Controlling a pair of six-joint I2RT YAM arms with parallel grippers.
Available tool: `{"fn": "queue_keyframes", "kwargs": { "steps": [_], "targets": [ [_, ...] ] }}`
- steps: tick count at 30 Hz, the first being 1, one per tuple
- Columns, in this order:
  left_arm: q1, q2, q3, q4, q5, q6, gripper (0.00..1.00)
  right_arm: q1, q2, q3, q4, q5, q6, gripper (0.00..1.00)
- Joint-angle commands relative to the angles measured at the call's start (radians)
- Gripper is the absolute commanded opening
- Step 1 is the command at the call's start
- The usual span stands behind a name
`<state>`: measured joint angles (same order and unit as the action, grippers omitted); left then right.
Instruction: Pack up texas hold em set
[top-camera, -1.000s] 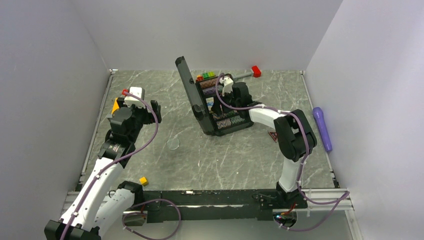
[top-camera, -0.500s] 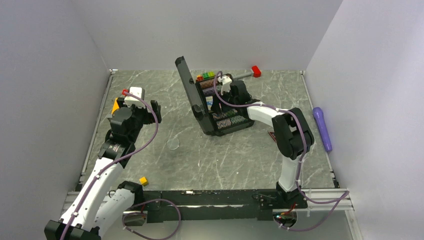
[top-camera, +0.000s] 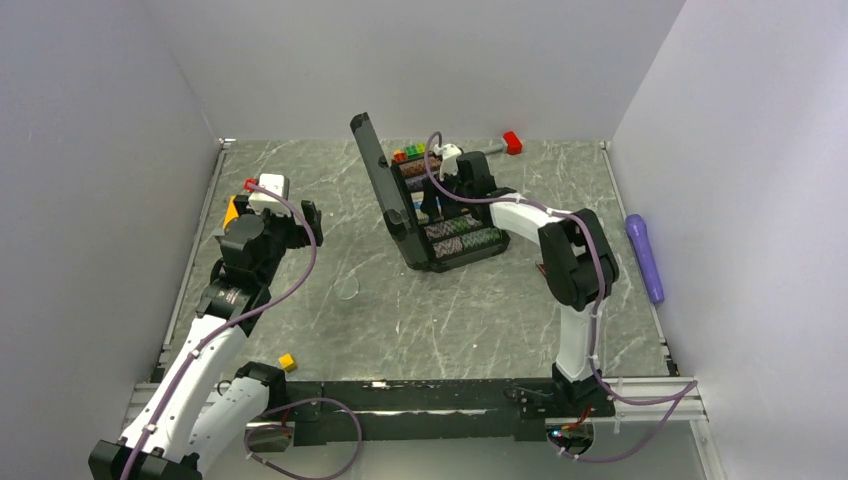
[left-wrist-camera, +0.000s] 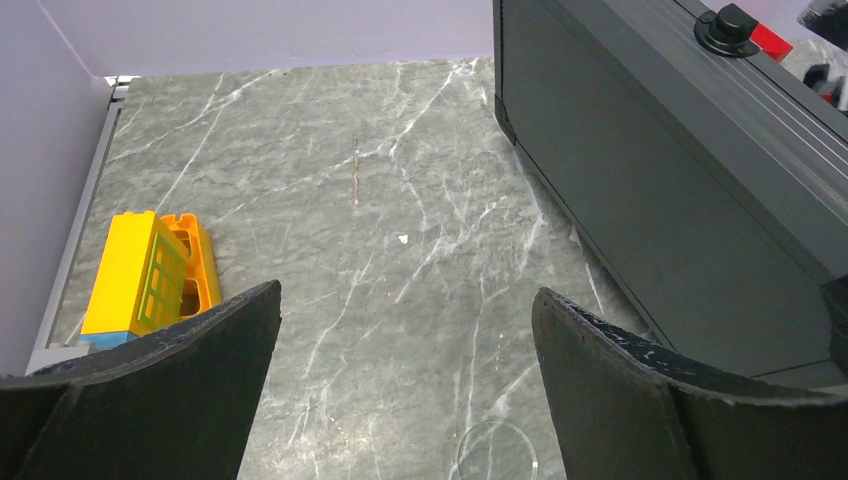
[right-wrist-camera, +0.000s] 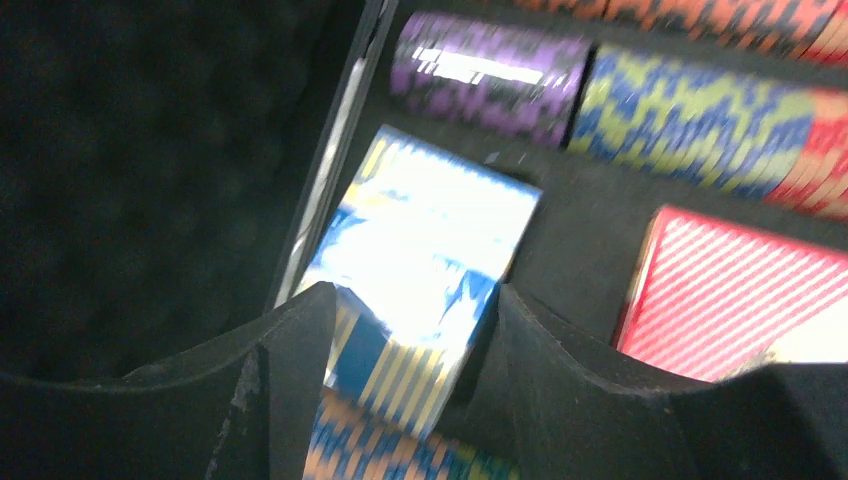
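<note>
Black hard-plastic poker briefcase (top-camera: 382, 185) stands open mid-table; right gripper (right-wrist-camera: 415, 320), fingers apart, straddles the seated blue-white card deck (right-wrist-camera: 430, 245). Left gripper (left-wrist-camera: 405, 330) hangs agape. Likely next: closing the right gripper on the deck.

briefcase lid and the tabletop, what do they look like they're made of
Briefcase lid: looks like hard black plastic, matte, with fine parallel ribbing on the outside; its inner face seems lined with dimpled black foam.
Tabletop: grey with white veins like marble, with a dull sheen; it could equally be a printed laminate.
</note>
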<state>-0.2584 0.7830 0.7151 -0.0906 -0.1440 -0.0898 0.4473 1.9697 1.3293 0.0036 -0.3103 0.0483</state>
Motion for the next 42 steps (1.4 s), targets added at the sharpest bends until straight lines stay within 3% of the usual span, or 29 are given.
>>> {"fn": "queue_keyframes", "kwargs": {
  "steps": [1, 15, 26, 33, 42],
  "targets": [
    [0.005, -0.004, 0.04, 0.022, 0.009, 0.012, 0.99, -0.011, 0.089, 0.05, 0.128, 0.131, -0.039, 0.65],
    [0.004, 0.001, 0.04, 0.023, 0.016, 0.007, 0.99, 0.022, -0.022, 0.052, 0.011, 0.144, 0.01, 0.94],
    [0.004, 0.011, 0.04, 0.022, 0.016, 0.005, 0.99, 0.099, 0.012, 0.089, -0.061, 0.196, 0.062, 0.96],
    [0.004, 0.006, 0.04, 0.021, 0.012, 0.007, 0.99, 0.103, 0.045, 0.098, -0.092, 0.338, 0.062, 0.92],
    [0.004, 0.004, 0.038, 0.02, 0.009, 0.007, 0.99, 0.102, 0.049, 0.084, -0.091, 0.446, 0.066, 0.64]
  ]
}}
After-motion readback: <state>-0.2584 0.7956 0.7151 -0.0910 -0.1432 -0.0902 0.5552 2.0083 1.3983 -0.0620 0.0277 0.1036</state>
